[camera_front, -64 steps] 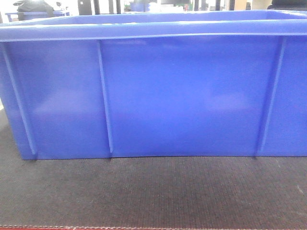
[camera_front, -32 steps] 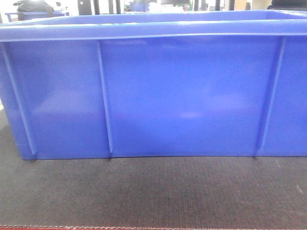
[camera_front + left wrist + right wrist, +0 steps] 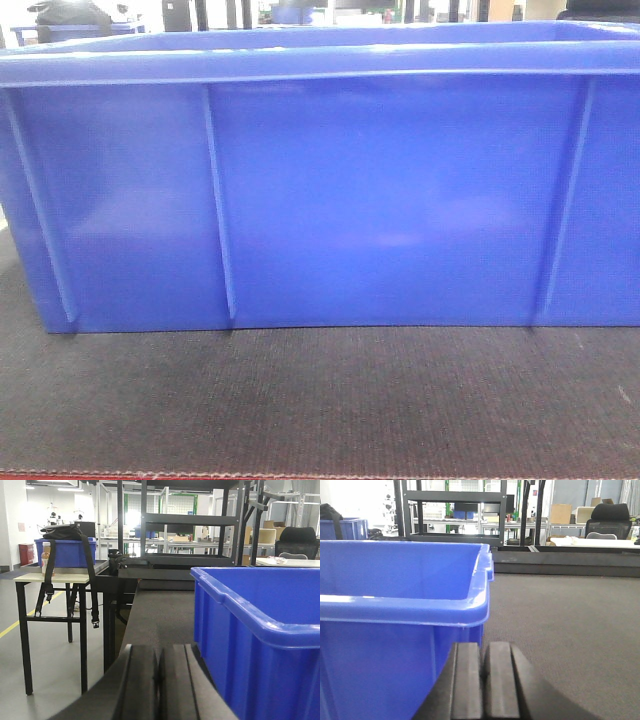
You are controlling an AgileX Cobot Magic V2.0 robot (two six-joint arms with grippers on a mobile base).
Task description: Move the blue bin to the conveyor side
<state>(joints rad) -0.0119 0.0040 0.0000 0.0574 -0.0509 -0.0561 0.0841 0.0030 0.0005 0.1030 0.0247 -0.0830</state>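
Inspection finds the blue bin standing upright on the conveyor, its long ribbed wall filling nearly the whole front-facing view and its base resting flat on the dark woven belt, with the reddish stitched edge of the belt just visible at the bottom of that view. Compared with the front-facing pictures of a second and half a second before, the bin's outline, ribs and base line sit in the same place; the only difference noted is a slight shift of the pale reflections on its glossy wall. The left gripper has its two black fingers pressed together with no gap and nothing between them; it lies low over the belt, and the bin's end wall stands just beside it on its right, whether touching cannot be told. The right gripper is likewise closed, fingers flush against each other and empty; the bin's opposite end, with its thick rolled rim, stands just beside it on its left, and bare belt stretches away to its right and ahead. Beyond the left gripper, well apart to its left, a table carries another blue bin with a black bag draped over it.
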